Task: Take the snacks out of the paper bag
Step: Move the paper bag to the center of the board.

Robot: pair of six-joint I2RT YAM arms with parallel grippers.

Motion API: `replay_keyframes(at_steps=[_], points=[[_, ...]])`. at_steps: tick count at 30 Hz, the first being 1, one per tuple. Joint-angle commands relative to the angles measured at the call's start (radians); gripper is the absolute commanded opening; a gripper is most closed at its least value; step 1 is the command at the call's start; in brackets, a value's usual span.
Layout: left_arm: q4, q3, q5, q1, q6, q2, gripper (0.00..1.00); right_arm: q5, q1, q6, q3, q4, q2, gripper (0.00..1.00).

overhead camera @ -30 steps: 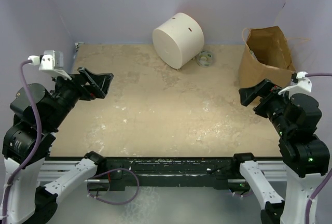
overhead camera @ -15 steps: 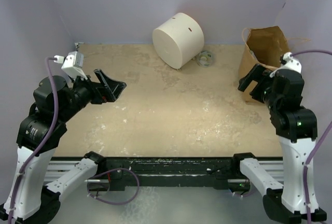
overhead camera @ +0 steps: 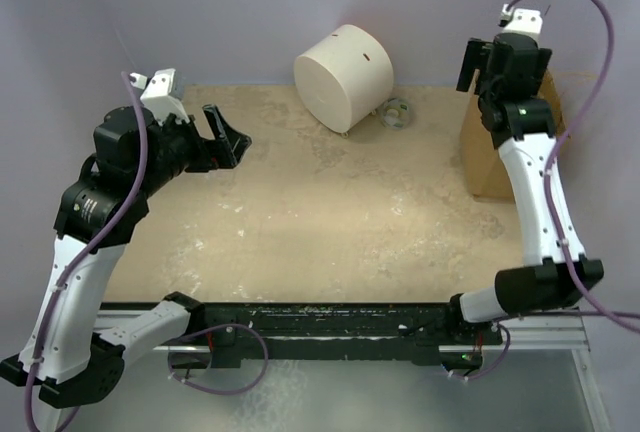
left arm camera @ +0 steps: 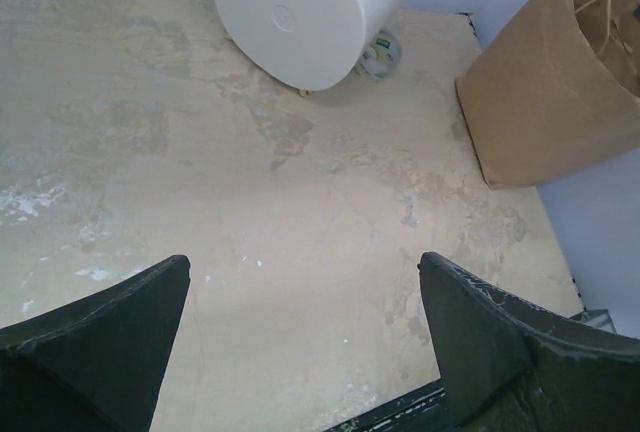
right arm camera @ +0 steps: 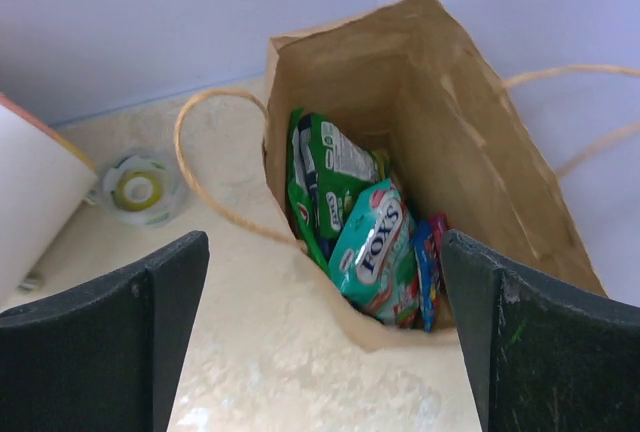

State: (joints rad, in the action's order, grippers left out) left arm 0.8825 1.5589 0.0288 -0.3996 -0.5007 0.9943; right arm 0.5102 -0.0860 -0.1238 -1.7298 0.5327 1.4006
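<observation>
Paper bag (overhead camera: 485,157): upright at the far right corner of the table (overhead camera: 320,222), long axis vertical, mouth facing up, one twisted handle drooping over the rim toward the tape roll (right arm camera: 138,190). Snacks (right arm camera: 365,232): green, teal and blue-and-red packets, all inside the bag, set on edge side by side with their long axes running up toward the mouth. Right gripper (right arm camera: 325,242): wide apart, empty, above the bag mouth; left gripper (left arm camera: 305,264): wide apart, empty, over the table's left side.
</observation>
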Motion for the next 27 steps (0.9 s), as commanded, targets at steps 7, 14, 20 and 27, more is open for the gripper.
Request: replay_keyframes(at_steps=[7,14,20,27], points=[[-0.045,0.101,-0.100,0.007,0.114,0.053,0.99,0.002,-0.006,0.216,-0.080,-0.257,0.203,1.00],[-0.008,0.114,-0.135,0.008,0.110,0.062,0.99,0.100,-0.006,0.185,-0.146,-0.232,0.292,0.75],[0.009,0.125,-0.112,0.007,0.077,0.095,0.99,0.048,-0.006,0.109,-0.155,-0.176,0.278,0.22],[-0.003,0.124,-0.110,0.008,0.069,0.097,0.99,-0.159,-0.006,0.025,-0.213,-0.047,0.242,0.00]])
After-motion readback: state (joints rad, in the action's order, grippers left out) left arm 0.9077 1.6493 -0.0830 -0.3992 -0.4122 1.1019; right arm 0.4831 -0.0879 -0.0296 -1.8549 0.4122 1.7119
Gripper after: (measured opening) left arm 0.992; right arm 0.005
